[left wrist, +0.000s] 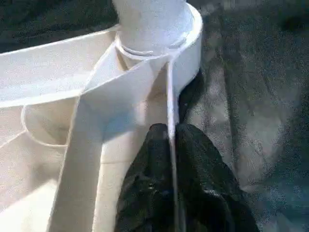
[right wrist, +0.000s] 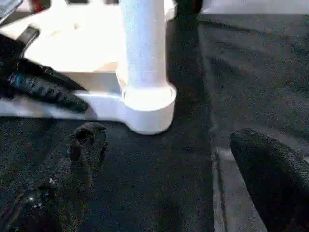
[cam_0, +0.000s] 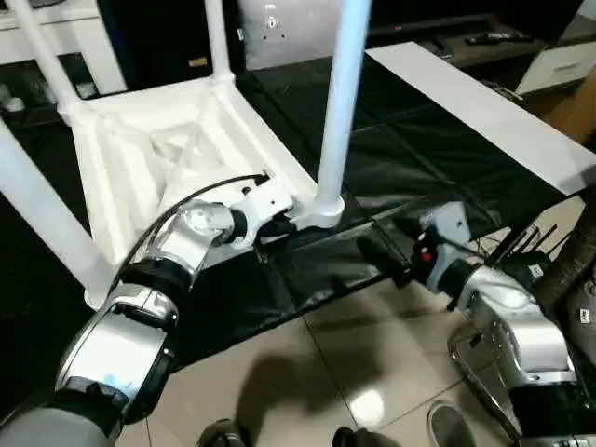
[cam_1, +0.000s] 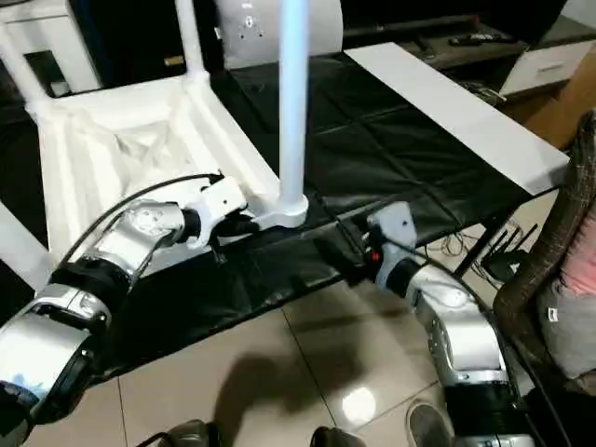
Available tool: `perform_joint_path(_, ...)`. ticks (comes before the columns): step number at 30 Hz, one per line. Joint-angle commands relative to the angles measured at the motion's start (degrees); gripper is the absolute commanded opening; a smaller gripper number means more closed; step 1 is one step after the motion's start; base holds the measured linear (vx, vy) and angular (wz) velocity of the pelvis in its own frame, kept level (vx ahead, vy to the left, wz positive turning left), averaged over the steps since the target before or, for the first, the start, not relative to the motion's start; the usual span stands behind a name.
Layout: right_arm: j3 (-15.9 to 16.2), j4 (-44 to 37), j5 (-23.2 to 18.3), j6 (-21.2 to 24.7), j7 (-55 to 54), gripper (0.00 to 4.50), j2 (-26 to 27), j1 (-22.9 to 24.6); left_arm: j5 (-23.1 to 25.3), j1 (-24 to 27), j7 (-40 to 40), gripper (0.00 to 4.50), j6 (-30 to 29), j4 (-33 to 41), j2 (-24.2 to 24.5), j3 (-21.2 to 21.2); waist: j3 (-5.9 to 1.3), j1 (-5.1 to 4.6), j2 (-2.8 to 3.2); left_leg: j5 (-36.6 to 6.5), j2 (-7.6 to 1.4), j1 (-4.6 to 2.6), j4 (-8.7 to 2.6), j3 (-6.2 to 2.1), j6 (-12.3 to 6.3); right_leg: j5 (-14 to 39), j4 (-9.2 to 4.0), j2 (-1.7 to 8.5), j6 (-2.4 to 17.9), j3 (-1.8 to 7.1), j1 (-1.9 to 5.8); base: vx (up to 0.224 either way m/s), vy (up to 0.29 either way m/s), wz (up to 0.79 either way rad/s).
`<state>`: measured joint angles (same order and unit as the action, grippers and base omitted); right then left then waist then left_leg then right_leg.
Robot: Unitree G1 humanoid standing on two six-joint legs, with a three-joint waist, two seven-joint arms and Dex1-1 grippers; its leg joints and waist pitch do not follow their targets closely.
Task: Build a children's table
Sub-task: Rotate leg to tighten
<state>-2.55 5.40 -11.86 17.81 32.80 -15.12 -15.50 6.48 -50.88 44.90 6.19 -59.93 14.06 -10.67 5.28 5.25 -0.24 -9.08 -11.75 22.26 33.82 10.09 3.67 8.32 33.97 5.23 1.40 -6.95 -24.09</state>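
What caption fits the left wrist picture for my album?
The left gripper lets go of the upside-down table's rim beside a corner socket holding a leg.

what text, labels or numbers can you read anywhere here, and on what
None can be read.
The table top and its legs carry no print.
A small yellowish tag on the dark furniture behind is too blurred to read.
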Motion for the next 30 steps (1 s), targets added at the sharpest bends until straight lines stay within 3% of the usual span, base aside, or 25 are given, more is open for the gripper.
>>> perform_joint_path(1,-0.3,-1.9,-0.6,1.5,-2.7,4.50,0.9,0.1,-4.5,-2.0,-3.4,0.55,2.4,4.7,-0.4,4.7,-4.95,0.47,-0.49,-13.2,-1.46,-1.12,-3.82,-0.58,-2.77,18.8,-4.64,4.01,9.3,3.16,3.40,0.000,0.000,0.00)
perform_joint_path(2,-0.2,-2.5,-0.6,2.0,-3.3,4.50,1.3,0.4,-5.4,-1.6,-4.1,0.73,2.5,4.9,-0.8,5.5,-4.76,0.40,-0.50,-13.4,-1.67,-1.01,-3.92,-0.64,-2.79,17.7,-4.46,4.02,10.1,3.18,3.43,0.000,0.000,0.00)
perform_joint_path(3,-0.3,-3.3,-0.4,2.7,-4.2,4.50,1.9,0.8,-6.7,-0.5,-5.0,0.73,2.6,5.9,-1.3,6.6,-4.49,0.27,-0.76,-14.3,-1.57,-1.20,-3.98,-0.49,-2.75,18.4,-4.63,3.89,9.9,3.18,3.24,0.000,0.000,0.00)
perform_joint_path(7,-0.6,-5.0,0.2,3.5,-6.2,4.50,2.5,1.1,-9.4,3.1,-7.2,0.98,3.2,11.2,-2.4,9.5,-4.19,0.18,-0.70,-14.7,-1.47,-1.08,-4.12,-0.54,-2.63,21.2,-4.88,4.04,8.2,3.27,3.46,0.000,0.000,0.00)
perform_joint_path(9,-0.9,-5.6,0.1,3.8,-7.1,4.50,2.7,1.2,-11.5,5.5,-7.8,1.31,2.0,15.7,-3.1,11.4,-3.97,0.02,-0.69,-14.9,-1.50,-1.00,-4.21,-0.52,-2.62,22.0,-5.01,3.99,8.0,3.29,3.38,0.000,0.000,0.00)
perform_joint_path(11,-1.1,-6.0,0.0,5.4,-8.0,4.50,3.0,1.1,-12.8,8.6,-11.3,1.36,-3.2,22.1,-3.9,13.3,-3.73,-0.24,-0.64,-16.0,-1.56,-1.06,-4.32,-0.50,-2.39,23.5,-5.10,3.79,7.4,3.28,3.13,0.000,0.000,0.00)
perform_joint_path(13,-0.7,-6.5,0.3,5.9,-9.0,4.50,3.4,1.1,-15.1,12.7,-15.4,1.42,-7.3,30.3,-5.3,15.6,-3.48,-0.29,-0.19,-17.6,-1.64,-1.25,-4.43,-0.69,-1.70,25.9,-5.46,3.98,6.5,3.24,2.96,0.000,0.000,0.00)
perform_joint_path(15,-0.6,-6.8,0.4,5.8,-9.4,4.50,3.6,1.2,-16.1,14.9,-16.8,1.74,-8.7,34.4,-6.0,16.4,-3.20,-0.62,-0.44,-18.8,-1.81,-1.15,-4.61,-0.80,-1.27,26.4,-5.67,3.89,6.6,3.15,2.86,0.000,0.000,0.00)
perform_joint_path(16,0.3,-7.5,0.9,5.5,-9.1,4.50,3.5,1.5,-16.8,19.2,-19.3,1.78,-11.5,41.4,-7.0,16.8,-3.03,-0.70,-0.36,-20.0,-1.40,-1.49,-4.50,-0.62,-1.29,28.4,-6.20,3.58,5.4,3.10,2.41,0.000,0.000,0.00)
perform_joint_path(17,0.4,-7.6,1.0,5.4,-9.1,4.50,3.5,1.5,-16.8,19.8,-19.8,1.87,-12.0,42.2,-7.1,16.9,-2.91,-0.98,-0.22,-20.6,-2.21,-1.20,-5.05,-1.27,-0.35,26.8,-5.85,3.09,5.1,2.74,2.77,0.000,0.000,0.00)
perform_joint_path(18,1.4,-8.3,1.7,4.9,-9.2,4.50,3.4,1.8,-15.2,24.2,-22.2,1.98,-13.3,48.1,-7.6,16.3,-2.48,-0.70,-1.02,-22.1,-1.18,1.98,-6.09,-3.71,-1.26,25.1,-4.05,3.63,4.6,0.23,4.93,0.000,0.000,0.00)
perform_joint_path(19,1.4,-8.3,1.7,4.9,-9.3,4.50,3.4,1.8,-15.2,24.3,-22.2,1.98,-13.4,48.3,-7.6,16.3,-2.71,-1.10,0.43,-24.1,-2.01,1.76,-6.99,-4.68,-1.69,23.9,-4.33,2.78,4.3,-0.48,5.04,0.000,0.000,0.00)
perform_joint_path(20,2.2,-8.7,2.2,4.4,-9.7,4.50,3.5,1.9,-13.9,27.7,-23.6,2.17,-14.2,52.2,-8.1,15.8,-2.65,-2.61,0.94,-28.9,-4.34,0.99,-7.92,-7.96,-2.34,17.2,-3.00,2.06,5.0,-0.58,4.39,0.025,-0.046,0.43)
perform_joint_path(21,2.2,-8.7,2.2,4.4,-9.7,4.50,3.5,1.9,-13.9,28.0,-23.8,2.24,-14.6,52.7,-8.1,15.8,-2.82,-2.97,1.84,-30.5,-5.44,0.27,-8.43,-9.86,-2.75,13.7,-1.22,1.35,6.5,-0.74,4.16,0.042,-0.084,0.57)
perform_joint_path(22,2.4,-8.8,2.3,4.4,-9.9,4.50,3.6,1.8,-13.6,29.1,-24.7,2.30,-15.8,54.1,-8.4,15.9,-2.55,-4.10,2.30,-31.7,-6.56,-0.87,-9.54,-13.30,-5.37,12.3,2.01,-0.16,9.2,-0.49,2.94,0.042,-0.084,0.57)
perform_joint_path(23,2.5,-8.8,2.3,4.4,-10.1,4.50,3.6,1.7,-12.8,29.8,-25.7,2.48,-16.3,54.6,-8.5,15.9,-2.13,-4.49,2.14,-30.2,-5.70,-1.34,-9.12,-14.63,-8.59,13.4,3.33,-0.44,11.5,1.04,1.98,0.017,-0.129,0.65)
perform_joint_path(24,2.5,-8.8,2.3,4.4,-10.1,4.50,3.6,1.7,-12.8,29.8,-25.7,2.48,-16.3,54.6,-8.5,15.9,-1.68,-3.89,1.03,-28.8,-2.34,0.72,-8.37,-13.23,-8.93,13.8,1.16,1.00,15.1,2.74,2.63,0.019,-0.188,0.79)
perform_joint_path(25,2.6,-8.6,2.5,4.3,-10.2,4.50,3.7,1.6,-11.6,30.7,-27.6,2.60,-17.4,55.2,-8.6,15.9,-1.33,-3.13,0.04,-27.0,0.93,2.45,-5.75,-11.02,-7.26,16.7,-2.09,3.27,16.1,3.96,2.83,0.019,-0.188,0.79)
perform_joint_path(26,2.8,-8.4,2.7,3.9,-10.4,4.50,3.6,1.6,-10.2,31.8,-29.5,2.69,-17.6,55.5,-8.9,15.6,-2.00,-1.16,-1.82,-12.9,4.60,0.75,2.80,-5.78,-5.06,34.6,-8.21,9.69,9.0,2.41,3.76,0.008,-0.200,0.60)
perform_joint_path(27,2.8,-8.3,2.8,3.8,-10.5,4.50,3.6,1.6,-9.8,32.2,-30.4,2.75,-17.9,56.0,-9.0,15.4,-1.95,-1.02,-2.60,-6.9,4.08,2.59,4.60,-5.18,-4.79,38.4,-8.42,10.98,2.6,2.19,4.77,0.007,-0.162,0.47)
perform_joint_path(28,2.7,-8.4,2.9,3.7,-10.7,4.50,3.6,1.7,-8.2,33.2,-31.8,2.82,-18.4,57.3,-9.1,13.8,-1.68,0.02,-2.16,-4.2,3.63,3.98,5.98,-5.13,-4.82,37.9,-8.25,12.67,-8.5,2.96,5.26,0.007,-0.162,0.47)
perform_joint_path(29,2.6,-8.4,3.0,3.7,-10.8,4.50,3.7,1.7,-7.6,33.5,-32.2,2.99,-18.4,57.8,-9.1,13.1,-1.89,0.39,-2.62,-6.7,3.12,5.31,6.67,-5.52,-5.30,31.5,-6.60,13.87,-13.2,2.86,6.76,0.007,-0.127,0.52)
perform_joint_path(30,2.6,-8.3,3.1,3.6,-10.9,4.50,3.6,1.7,-6.7,33.8,-33.3,3.09,-19.6,58.3,-9.4,12.7,-2.27,1.09,-1.79,-7.7,2.06,4.99,5.72,-6.02,-6.15,21.2,-6.08,15.14,-10.8,2.17,8.10,-0.008,-0.061,0.60)
